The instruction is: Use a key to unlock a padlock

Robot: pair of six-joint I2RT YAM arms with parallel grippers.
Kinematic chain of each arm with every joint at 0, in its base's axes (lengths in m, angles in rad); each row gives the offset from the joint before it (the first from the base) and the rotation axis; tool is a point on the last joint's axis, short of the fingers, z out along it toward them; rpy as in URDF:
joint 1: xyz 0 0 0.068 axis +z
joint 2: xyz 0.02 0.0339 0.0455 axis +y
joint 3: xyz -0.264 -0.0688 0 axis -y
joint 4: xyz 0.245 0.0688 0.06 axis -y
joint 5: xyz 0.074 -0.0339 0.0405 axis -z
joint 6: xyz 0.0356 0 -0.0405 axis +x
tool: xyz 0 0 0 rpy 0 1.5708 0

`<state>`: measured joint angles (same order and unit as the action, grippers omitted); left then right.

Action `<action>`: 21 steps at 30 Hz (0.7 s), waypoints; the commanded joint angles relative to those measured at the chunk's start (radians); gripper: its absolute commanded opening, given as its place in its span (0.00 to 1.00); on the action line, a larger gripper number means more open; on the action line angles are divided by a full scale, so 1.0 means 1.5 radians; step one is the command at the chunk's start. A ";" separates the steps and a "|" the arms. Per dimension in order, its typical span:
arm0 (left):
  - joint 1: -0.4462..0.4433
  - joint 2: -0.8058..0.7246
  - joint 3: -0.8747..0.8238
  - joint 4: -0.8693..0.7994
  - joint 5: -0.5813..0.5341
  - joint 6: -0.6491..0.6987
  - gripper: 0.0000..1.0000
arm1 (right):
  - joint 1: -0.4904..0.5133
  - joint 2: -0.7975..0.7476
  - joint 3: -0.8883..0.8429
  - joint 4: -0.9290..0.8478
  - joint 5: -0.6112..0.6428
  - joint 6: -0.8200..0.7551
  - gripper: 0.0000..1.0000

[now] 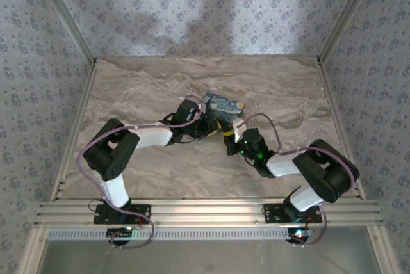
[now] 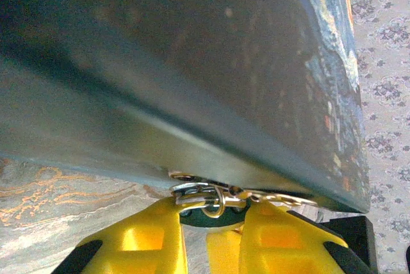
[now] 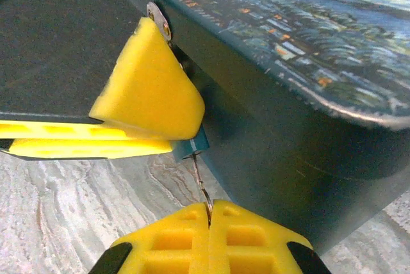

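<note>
Right wrist camera gives you the clearest look. Your right tool (image 3: 208,216) has its yellow fingers pressed fully together on a thin silvery key (image 3: 201,184), which runs from the fingertips up to the padlock (image 3: 194,143). You see just a small bluish corner of the padlock, tight against the dark side wall of the tin (image 3: 307,95), under the painted lid. Your left tool (image 3: 179,136) is closed down narrow on that bluish body, with one yellow wedge finger lying against the tin's wall and the other flat beside it. A silvery hasp tab (image 3: 158,18) sticks out from the tin's wall right at the wedge finger's back.

On the left wrist camera, the padlock's body sits between the two yellow fingers, directly beneath the tin's lower edge. Its thin shackle (image 2: 205,194) and some silvery rings touch that edge. You cannot tell whether the key is seated in the padlock.

On the top external camera, both tools meet at the near side of the tin, which lies on the marbled table (image 1: 147,88).
</note>
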<state>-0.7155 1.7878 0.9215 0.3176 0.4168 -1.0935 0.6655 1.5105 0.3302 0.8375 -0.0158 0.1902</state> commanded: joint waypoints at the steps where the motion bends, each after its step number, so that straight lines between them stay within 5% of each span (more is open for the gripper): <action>1: -0.015 0.002 0.014 0.012 0.040 -0.006 0.14 | -0.003 0.012 0.029 0.085 0.012 -0.044 0.00; 21: -0.016 0.002 0.010 0.020 0.040 -0.013 0.14 | -0.018 0.030 0.050 0.108 -0.072 -0.024 0.00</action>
<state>-0.7124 1.7878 0.9215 0.3397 0.3916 -1.0985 0.6308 1.5494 0.3489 0.8803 -0.0750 0.1570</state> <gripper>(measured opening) 0.192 0.064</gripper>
